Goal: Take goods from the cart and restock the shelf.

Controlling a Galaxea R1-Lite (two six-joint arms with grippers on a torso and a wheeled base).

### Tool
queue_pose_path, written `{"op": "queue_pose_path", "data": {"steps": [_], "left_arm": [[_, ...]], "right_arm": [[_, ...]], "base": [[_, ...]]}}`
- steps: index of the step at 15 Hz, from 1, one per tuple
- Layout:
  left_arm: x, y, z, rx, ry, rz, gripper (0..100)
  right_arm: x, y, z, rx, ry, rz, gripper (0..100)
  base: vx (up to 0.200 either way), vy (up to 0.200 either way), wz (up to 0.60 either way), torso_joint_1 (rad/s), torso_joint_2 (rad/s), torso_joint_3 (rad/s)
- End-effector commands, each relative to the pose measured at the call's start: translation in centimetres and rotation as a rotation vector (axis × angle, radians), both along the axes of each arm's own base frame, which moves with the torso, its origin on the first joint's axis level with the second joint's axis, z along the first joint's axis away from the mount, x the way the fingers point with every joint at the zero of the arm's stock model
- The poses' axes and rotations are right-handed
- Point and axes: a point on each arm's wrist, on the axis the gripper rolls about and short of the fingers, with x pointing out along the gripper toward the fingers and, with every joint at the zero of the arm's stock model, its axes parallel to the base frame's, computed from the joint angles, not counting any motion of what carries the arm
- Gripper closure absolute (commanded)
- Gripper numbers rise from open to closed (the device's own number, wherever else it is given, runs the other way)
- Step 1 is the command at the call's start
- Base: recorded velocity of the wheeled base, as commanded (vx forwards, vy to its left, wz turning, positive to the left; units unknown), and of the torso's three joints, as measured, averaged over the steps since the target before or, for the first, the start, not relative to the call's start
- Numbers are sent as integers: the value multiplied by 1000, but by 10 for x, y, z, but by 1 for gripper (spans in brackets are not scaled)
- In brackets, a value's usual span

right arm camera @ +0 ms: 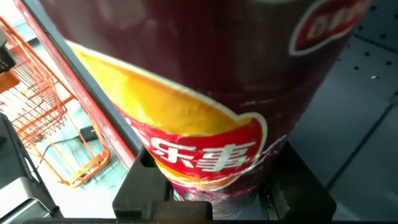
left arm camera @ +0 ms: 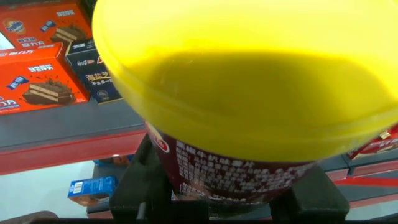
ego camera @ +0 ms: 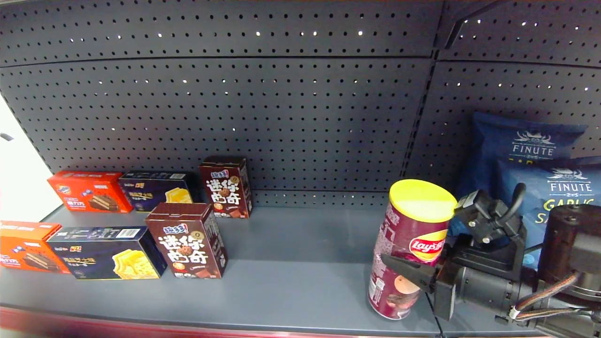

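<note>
The right gripper (ego camera: 406, 272) is clasping a chip can (ego camera: 415, 225) mid-body, seemingly standing it on the shelf (ego camera: 291, 281), while the left gripper (left arm camera: 227, 199) is gripping a second can (left arm camera: 249, 74).

Matte black right pincer (ego camera: 406, 269), braided orange-white cables (ego camera: 545, 293)

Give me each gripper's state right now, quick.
Left gripper: closed on a second chips can, the yellow-lidded one.
Right gripper: closed on the tilted chips can.
</note>
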Motion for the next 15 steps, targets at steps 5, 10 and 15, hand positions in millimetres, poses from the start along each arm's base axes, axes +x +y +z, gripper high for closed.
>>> {"op": "queue_pose_path", "data": {"steps": [5,10,15], "left_arm": [[0,0,-1,1,4,2,100],[1,0,-4,3,16,5,100],[2,0,-10,7,33,5,100]], "right_arm": [[13,21,-18,-7,0,5,100],[14,27,-21,-6,-3,13,100],[21,36,-22,-7,-4,17,100]], "base": [[0,0,0,0,0,0],[0,0,0,0,0,0],[0,0,0,0,0,0]]}}
